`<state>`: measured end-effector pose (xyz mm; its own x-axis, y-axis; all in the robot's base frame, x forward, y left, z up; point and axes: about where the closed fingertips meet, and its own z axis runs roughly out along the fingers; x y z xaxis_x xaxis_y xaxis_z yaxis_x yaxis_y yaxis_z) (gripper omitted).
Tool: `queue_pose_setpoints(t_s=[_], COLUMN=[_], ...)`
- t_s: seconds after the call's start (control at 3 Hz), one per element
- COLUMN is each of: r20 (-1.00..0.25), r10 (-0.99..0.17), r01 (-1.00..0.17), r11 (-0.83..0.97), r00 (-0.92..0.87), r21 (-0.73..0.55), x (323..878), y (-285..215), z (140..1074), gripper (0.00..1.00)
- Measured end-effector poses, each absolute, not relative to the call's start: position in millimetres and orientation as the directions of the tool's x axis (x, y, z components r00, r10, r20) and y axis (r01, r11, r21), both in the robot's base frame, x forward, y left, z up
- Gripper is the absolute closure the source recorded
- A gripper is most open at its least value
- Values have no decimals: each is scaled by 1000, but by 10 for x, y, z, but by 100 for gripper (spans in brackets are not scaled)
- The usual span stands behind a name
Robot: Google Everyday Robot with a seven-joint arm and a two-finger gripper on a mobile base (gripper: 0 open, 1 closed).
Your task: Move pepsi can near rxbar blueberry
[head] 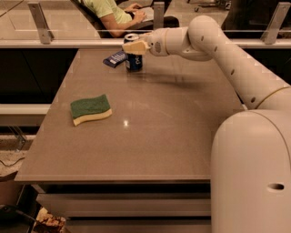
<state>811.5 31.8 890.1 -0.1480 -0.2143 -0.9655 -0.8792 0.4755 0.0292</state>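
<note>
The pepsi can (133, 63) is dark blue with a silver top and stands upright at the far side of the table. My gripper (134, 47) reaches in from the right and is opening around the can's upper part, with one cream finger (132, 47) across its front. The rxbar blueberry (114, 58), a flat navy bar, lies on the table just left of the can, almost touching it.
A green-and-yellow sponge (90, 109) lies on the left part of the brown table (150, 132). A seated person (113, 13) is behind the far rail (68, 43). My arm (227, 59) spans the table's right side.
</note>
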Motion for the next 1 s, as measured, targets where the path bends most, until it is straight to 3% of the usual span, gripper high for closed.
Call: queue_pose_setpoints(t_s=[1.0], r20=[-965], r10=[-214], r01=[-881], r11=[473], r00=[-149], r21=[31], x=[8113], y=[342], z=[8899], gripper=[12])
